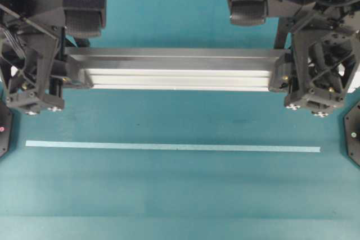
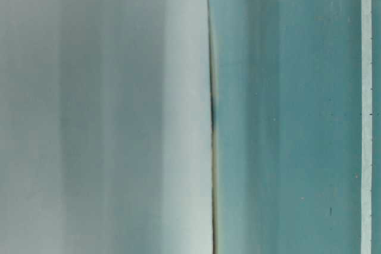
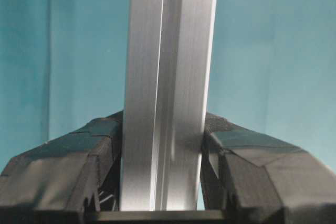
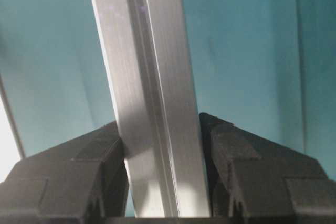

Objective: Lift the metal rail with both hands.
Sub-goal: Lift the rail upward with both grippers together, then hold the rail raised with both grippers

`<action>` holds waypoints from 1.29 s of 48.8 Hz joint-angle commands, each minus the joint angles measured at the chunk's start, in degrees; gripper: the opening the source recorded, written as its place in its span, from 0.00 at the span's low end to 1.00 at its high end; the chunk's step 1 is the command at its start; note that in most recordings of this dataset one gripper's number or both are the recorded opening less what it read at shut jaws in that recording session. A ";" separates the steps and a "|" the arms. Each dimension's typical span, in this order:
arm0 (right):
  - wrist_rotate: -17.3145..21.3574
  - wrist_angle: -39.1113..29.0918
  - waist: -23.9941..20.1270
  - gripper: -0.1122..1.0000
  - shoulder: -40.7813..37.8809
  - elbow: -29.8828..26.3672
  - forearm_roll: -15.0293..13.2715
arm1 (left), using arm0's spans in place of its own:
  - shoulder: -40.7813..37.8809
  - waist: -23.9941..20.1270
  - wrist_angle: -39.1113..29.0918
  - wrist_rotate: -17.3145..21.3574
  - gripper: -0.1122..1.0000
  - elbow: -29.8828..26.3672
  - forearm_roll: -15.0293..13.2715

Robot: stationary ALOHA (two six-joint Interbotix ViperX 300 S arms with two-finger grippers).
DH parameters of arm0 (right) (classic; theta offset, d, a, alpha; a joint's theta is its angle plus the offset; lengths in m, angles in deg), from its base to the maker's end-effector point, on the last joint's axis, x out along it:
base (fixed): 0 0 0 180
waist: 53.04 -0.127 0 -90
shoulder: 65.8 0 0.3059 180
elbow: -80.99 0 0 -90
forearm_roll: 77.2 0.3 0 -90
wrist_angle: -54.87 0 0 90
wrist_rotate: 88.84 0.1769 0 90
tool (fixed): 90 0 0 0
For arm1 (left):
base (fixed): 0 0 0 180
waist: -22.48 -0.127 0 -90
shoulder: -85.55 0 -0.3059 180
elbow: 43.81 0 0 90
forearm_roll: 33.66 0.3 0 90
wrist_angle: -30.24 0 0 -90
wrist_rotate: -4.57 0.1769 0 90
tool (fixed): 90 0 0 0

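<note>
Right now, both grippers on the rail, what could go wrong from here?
1. The left gripper and right gripper clamp the smooth sides of the metal rail well in from its two ends; if one arm rises faster, the bar may tilt and slide between the fingers.
2. In the right wrist view the rail runs slanted between the fingers, so that grip could twist.
3. A drop would likely land near the pale tape strip.

No readable text, labels, brands, numbers or signs in any view
</note>
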 commanded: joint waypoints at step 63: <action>1.32 6.94 0.62 0.45 0.70 15.12 0.18 | -0.35 -0.18 7.91 -1.76 0.43 8.79 0.53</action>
